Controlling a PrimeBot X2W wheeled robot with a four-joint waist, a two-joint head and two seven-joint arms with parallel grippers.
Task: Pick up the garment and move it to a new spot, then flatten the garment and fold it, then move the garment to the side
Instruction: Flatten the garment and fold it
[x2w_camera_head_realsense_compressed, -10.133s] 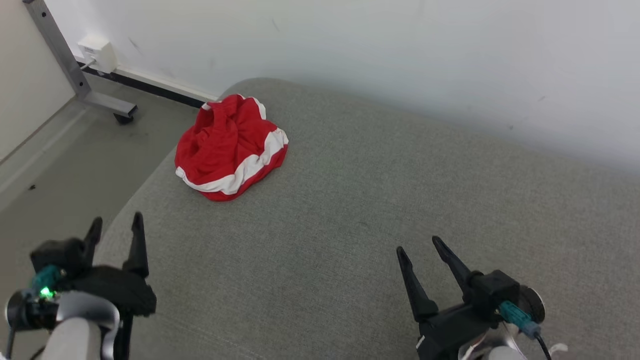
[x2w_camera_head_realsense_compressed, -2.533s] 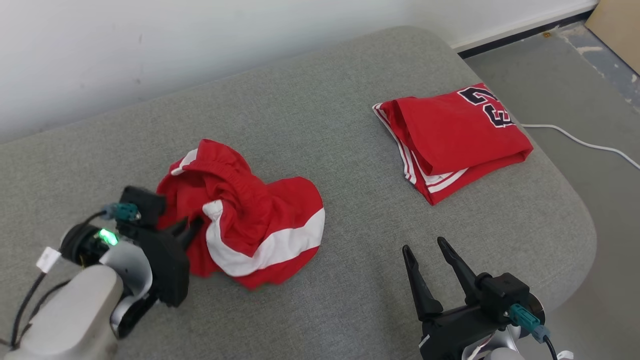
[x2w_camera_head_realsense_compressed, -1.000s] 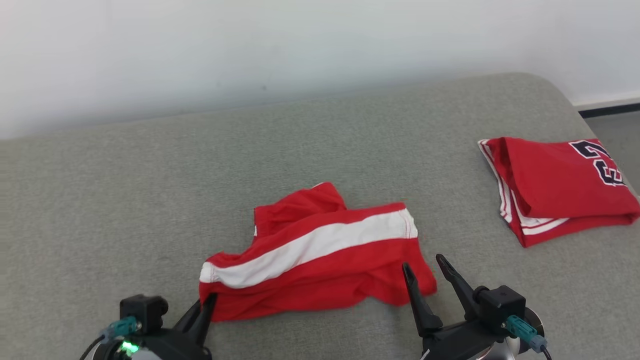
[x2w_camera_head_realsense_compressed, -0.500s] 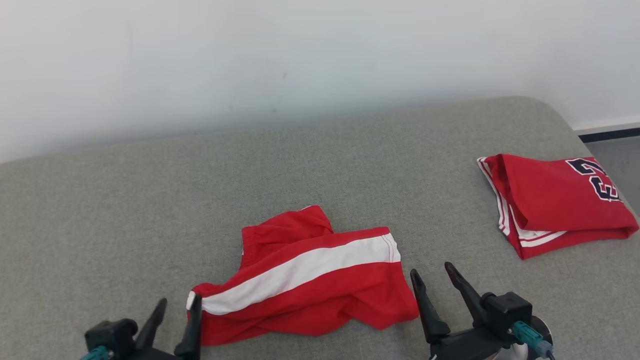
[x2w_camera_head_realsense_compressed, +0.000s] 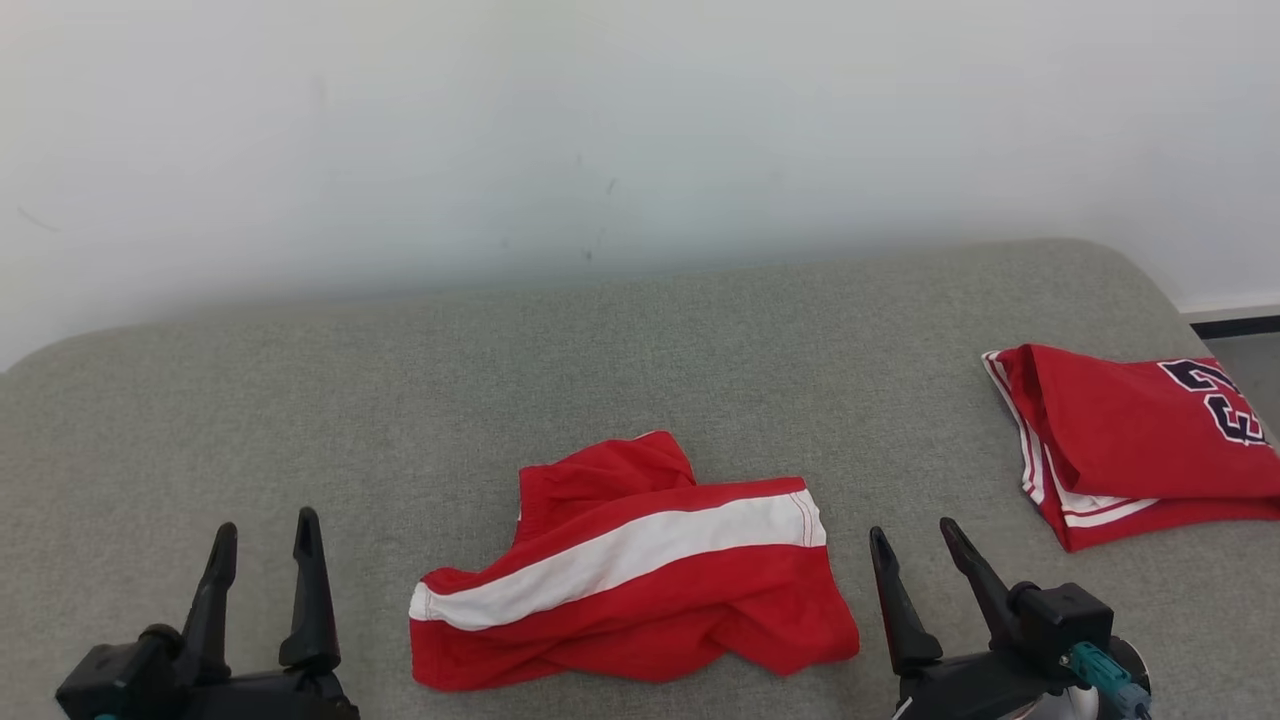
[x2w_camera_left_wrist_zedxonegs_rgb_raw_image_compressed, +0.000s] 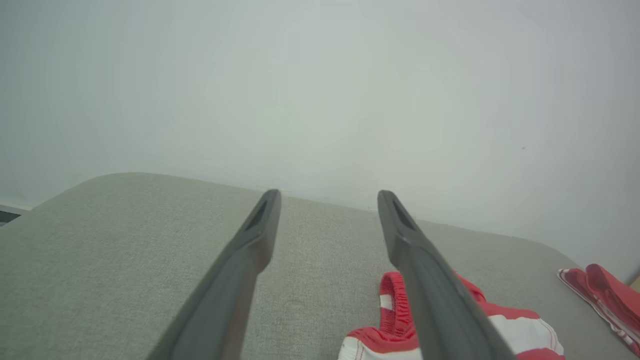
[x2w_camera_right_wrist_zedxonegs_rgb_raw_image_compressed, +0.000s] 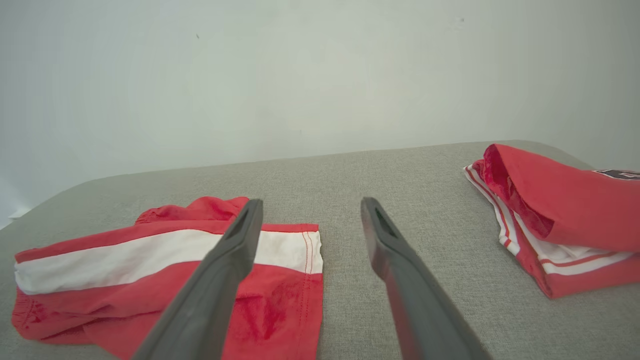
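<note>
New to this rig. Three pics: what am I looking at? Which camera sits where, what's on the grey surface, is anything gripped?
This is a wheeled robot with two arms. The wide picture comes from a camera on its head, looking down at a grey cushioned surface against a white wall. The two dark forks at the bottom are its left end effector and right end effector. The other two pictures come from a camera on each wrist, looking along that arm's own two fingers. Between the arms lies a pair of red shorts with a white stripe, rumpled rather than flat. Further right lies a folded red jersey. Both end effectors are open and hold nothing.
</note>
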